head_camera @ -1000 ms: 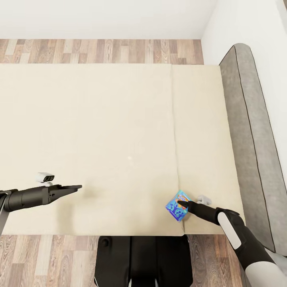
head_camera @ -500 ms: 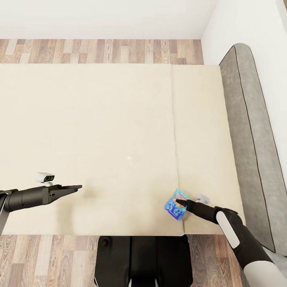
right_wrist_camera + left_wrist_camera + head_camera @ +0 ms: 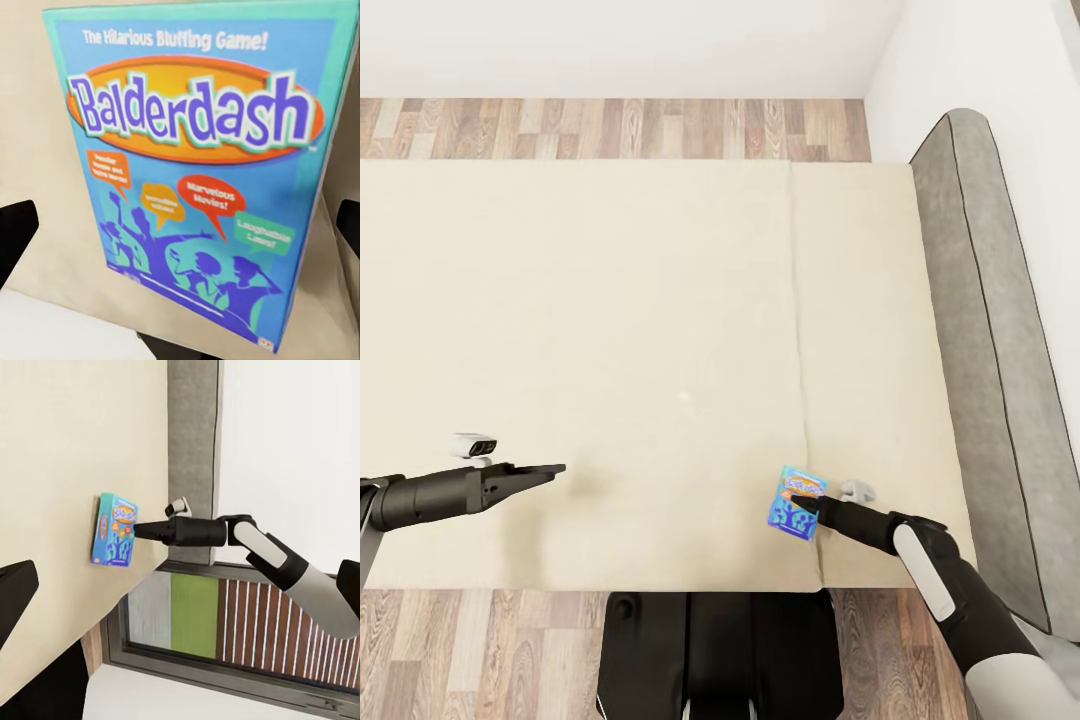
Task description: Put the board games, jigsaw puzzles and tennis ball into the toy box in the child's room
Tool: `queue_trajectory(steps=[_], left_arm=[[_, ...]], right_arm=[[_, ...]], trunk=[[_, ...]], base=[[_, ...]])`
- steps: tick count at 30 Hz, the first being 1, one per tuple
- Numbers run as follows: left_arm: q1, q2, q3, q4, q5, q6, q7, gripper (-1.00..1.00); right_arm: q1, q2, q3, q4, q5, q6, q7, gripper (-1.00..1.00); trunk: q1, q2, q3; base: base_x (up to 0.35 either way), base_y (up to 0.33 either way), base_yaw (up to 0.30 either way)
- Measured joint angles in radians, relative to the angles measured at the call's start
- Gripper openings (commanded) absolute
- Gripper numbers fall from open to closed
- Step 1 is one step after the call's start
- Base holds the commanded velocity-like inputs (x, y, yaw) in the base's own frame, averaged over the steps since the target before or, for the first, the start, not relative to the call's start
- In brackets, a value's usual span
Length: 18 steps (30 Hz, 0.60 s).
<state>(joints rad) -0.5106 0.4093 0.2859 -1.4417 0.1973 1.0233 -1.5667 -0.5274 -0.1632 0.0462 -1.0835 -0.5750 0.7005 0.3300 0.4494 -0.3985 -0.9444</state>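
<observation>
At the near edge of the bed (image 3: pixel 660 330), right of centre, the right gripper (image 3: pixel 800 501) meets a light blue board game (image 3: pixel 791 504) lying on the beige mattress beside the seam between its two sections. In the right wrist view the box (image 3: pixel 199 172), printed "Balderdash", sits between two dark finger tips at the picture's sides, so the jaws look spread around it, not yet pinching. The step in hand appears to be picking up this game. The next move likely calls for closing on the box, lifting it clear and carrying it to the toy box. To the left, the left gripper (image 3: pixel 550 469) hovers over bare mattress; whether it is spread I cannot tell. Farther off runs wood-plank floor (image 3: pixel 610 128), with the grey headboard (image 3: pixel 1000 330) at the right.
</observation>
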Motion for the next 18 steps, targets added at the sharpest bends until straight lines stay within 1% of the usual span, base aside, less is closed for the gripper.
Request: queue_trajectory(steps=[6, 18], left_arm=[[0.0, 0.0, -0.002, 0.0, 0.0, 0.0, 0.0, 1.0], [0.0, 0.0, -0.002, 0.0, 0.0, 0.0, 0.0, 1.0]], right_arm=[[0.0, 0.004, 0.001, 0.0, 0.001, -0.001, -0.004, 1.0], [-0.009, 0.026, 0.009, 0.001, 0.002, -0.005, -0.011, 1.0]], trunk=[[0.0, 0.0, 0.0], [0.0, 0.0, 0.0]], base=[[0.0, 0.0, 0.0], [0.0, 0.0, 0.0]])
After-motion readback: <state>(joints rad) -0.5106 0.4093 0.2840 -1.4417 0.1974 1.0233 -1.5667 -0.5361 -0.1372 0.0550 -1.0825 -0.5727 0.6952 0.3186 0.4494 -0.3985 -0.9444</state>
